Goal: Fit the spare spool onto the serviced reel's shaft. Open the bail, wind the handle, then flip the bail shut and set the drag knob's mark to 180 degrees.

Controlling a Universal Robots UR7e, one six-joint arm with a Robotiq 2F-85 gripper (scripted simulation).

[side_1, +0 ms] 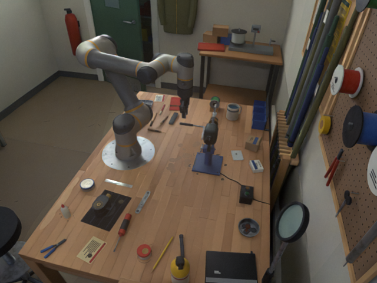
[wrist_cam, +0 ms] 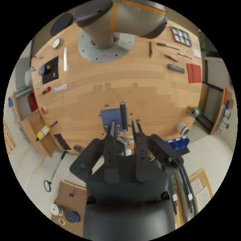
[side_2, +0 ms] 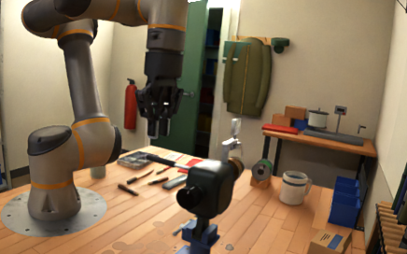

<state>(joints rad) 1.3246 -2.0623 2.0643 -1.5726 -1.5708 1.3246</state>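
The serviced reel (side_1: 210, 132) (side_2: 208, 186) stands clamped on a blue stand (side_1: 208, 162) (wrist_cam: 114, 119) at mid-bench. Its handle (side_1: 190, 124) (wrist_cam: 122, 113) sticks out sideways toward the robot. A dark spool (side_1: 101, 204) lies on a black mat (side_1: 106, 210) (wrist_cam: 50, 69) near the bench's front left. My gripper (side_1: 183, 114) (side_2: 158, 130) (wrist_cam: 123, 128) hangs above the handle's outer end, fingers pointing down. It is partly open and holds nothing.
The handle sits right under my fingers. A green line spool (side_1: 215, 102) and a mug (side_1: 233, 111) stand behind the reel. Small tools (side_1: 161, 118) and a red pad (side_1: 175, 103) lie at the back left. Blue bins (side_1: 259, 115) line the right edge.
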